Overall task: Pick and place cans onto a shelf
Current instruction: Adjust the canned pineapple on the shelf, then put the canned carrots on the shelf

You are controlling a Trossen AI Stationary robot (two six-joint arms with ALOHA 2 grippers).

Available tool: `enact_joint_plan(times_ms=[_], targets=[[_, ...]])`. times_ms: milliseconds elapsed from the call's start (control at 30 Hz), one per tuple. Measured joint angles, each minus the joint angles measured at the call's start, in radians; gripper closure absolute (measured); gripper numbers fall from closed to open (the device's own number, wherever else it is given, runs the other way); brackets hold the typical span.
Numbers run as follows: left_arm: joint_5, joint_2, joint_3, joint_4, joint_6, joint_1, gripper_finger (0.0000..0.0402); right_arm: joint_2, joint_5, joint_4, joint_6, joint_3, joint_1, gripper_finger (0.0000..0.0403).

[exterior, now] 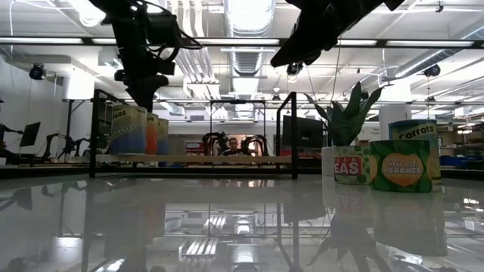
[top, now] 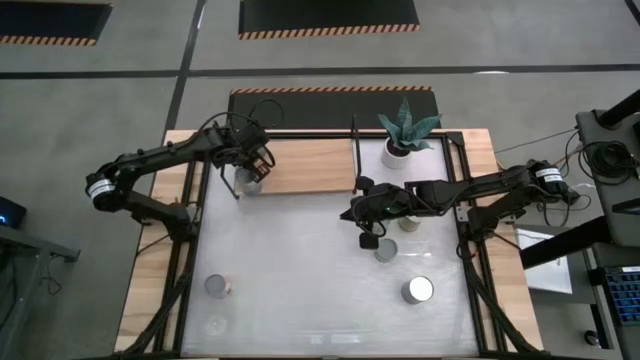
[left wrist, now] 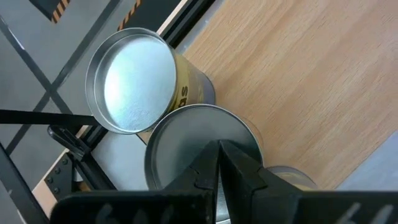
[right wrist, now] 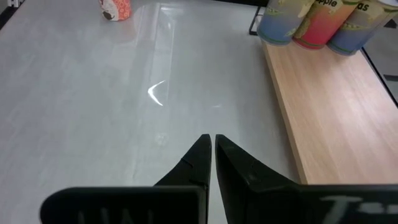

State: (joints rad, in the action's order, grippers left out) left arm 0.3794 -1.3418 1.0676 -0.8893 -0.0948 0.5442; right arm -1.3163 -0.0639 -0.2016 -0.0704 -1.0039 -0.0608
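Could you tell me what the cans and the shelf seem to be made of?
The cans look like metal: shiny silver rimmed tops, with what seem to be printed paper labels on their sides. The shelf looks like light wood, judging by its visible grain, in a thin black frame, probably metal.

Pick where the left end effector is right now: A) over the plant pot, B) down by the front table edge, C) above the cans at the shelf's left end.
C: the left end effector hangs over the cans at the shelf's left end.
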Motion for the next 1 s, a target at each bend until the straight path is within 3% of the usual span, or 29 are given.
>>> enact_joint_plan(times_ms=[300,533,800,1000], targets=[[0.000,0.001,0.003,0.000,0.005,0.000,0.0402,0.000,-0.002,0.000,0.000,0.000,0.000,0.0390],[0.002,0.018,0.072,-0.005,0.012,-0.024,0.0402,0.000,-0.017,-0.002,0.023,0.003,0.000,0.0390],[-0.058,0.170,0.061,0.149,0.067,-0.266,0.0402,0.000,-0.016,-0.090,0.208,0.024,-0.043,0.0390],[-0.054,0.261,0.003,0.371,0.091,-0.495,0.0402,-0.004,-0.013,-0.325,0.459,-0.038,-0.089,0.0390]])
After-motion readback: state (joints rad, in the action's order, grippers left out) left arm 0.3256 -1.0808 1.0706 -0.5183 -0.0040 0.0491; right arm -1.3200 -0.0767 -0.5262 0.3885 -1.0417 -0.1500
